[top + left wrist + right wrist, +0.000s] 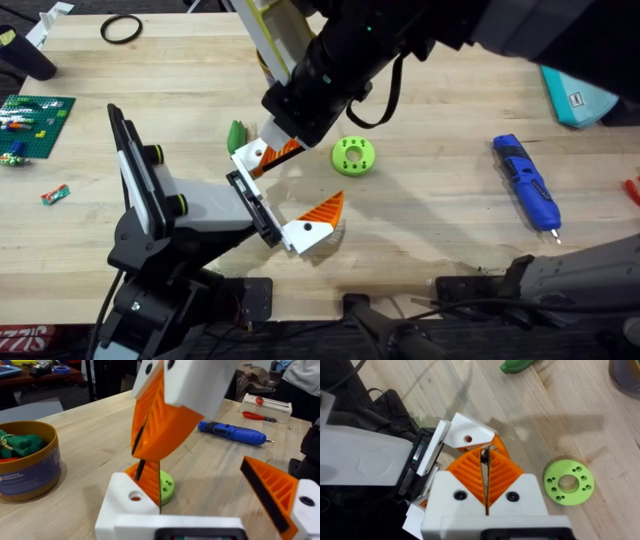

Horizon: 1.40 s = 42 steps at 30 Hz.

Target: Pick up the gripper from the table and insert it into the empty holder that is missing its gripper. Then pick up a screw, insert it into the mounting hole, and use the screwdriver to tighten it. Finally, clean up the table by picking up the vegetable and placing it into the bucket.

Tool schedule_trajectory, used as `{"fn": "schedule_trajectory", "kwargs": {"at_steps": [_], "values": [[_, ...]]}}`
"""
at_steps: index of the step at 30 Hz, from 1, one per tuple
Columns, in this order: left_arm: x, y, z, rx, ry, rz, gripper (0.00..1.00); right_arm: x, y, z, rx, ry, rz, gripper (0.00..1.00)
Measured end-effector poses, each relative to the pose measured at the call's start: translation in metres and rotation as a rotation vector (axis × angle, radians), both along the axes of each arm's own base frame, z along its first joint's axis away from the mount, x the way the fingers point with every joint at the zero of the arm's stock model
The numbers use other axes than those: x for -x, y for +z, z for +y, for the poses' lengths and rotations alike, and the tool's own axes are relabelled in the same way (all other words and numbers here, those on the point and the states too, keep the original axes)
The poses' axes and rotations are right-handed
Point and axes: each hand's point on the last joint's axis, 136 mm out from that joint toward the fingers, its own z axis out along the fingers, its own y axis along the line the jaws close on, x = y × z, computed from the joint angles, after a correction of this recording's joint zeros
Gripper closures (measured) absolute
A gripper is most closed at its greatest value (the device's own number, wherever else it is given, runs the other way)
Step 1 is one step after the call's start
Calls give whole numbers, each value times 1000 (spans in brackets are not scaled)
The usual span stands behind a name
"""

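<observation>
Overhead: screwdriver point(527, 185) rt of holder point(262, 205); left wrist: bucket point(26, 465) w/ veg.

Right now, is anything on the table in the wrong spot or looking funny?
Yes. A small green vegetable lies loose on the wooden table, not in the round tan bucket. Also, the white finger base's small hole is empty; the right gripper pinches a thin dark screw just above it.
</observation>
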Motion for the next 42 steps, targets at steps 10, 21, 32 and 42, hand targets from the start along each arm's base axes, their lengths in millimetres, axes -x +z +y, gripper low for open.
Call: {"fn": "schedule_trajectory", "kwargs": {"at_steps": [10, 21, 32, 42], "values": [[0, 0, 0, -1, 0, 2, 15, -4, 3, 4, -21, -1, -17, 998], [0, 0, 0, -1, 0, 2, 14, 0, 16, 7, -62, 8, -17, 998], [0, 0, 0, -1, 0, 1, 14, 12, 21, 12, -104, 42, 40, 998], [0, 0, 0, -1, 0, 2, 14, 12, 20, 13, -105, 45, 46, 998]]}}
